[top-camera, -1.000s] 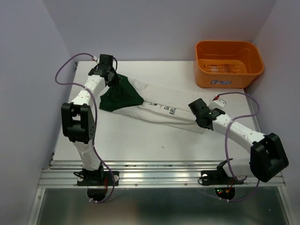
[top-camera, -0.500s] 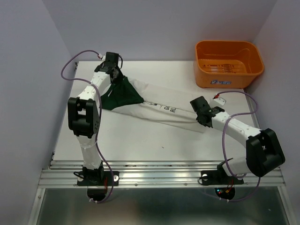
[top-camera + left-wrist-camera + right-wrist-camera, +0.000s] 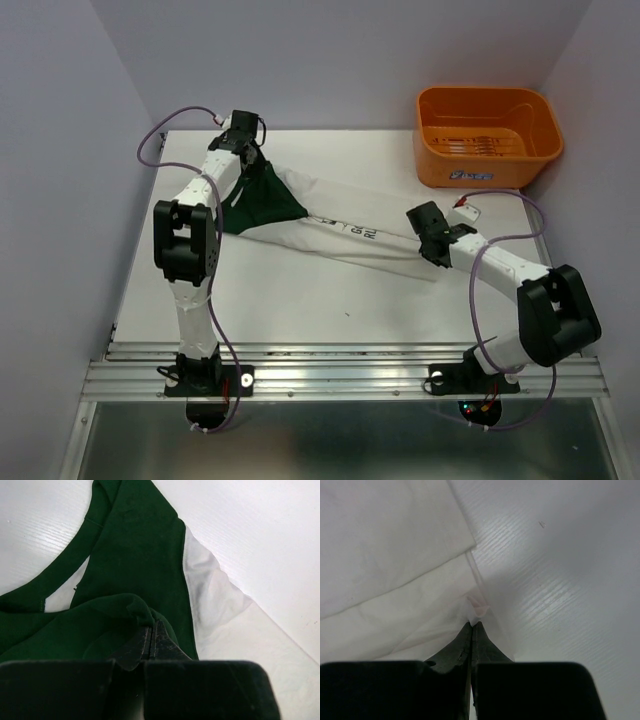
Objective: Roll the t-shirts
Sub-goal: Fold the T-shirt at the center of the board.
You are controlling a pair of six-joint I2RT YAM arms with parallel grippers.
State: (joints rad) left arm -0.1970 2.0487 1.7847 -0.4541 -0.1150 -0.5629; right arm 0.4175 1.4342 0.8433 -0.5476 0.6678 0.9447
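Note:
One white t-shirt (image 3: 330, 228) with dark green sleeves and shoulders lies stretched in a long narrow band across the table, small dark lettering near its middle. My left gripper (image 3: 247, 165) at the far left is shut on the green shoulder cloth (image 3: 135, 570); its closed tips (image 3: 151, 630) pinch a green fold. My right gripper (image 3: 428, 240) at the right end is shut on the white hem (image 3: 395, 555); its closed tips (image 3: 471, 626) pinch a white fold. The shirt rests on the table between the two grippers.
An orange plastic basket (image 3: 487, 135) stands at the back right corner. The white table (image 3: 300, 300) is walled by pale panels at left, back and right. A metal rail runs along the near edge.
Both grippers have kept their hold. The left gripper has shifted a little right and back; the right gripper has drawn slightly back, and the shirt band lies about as before.

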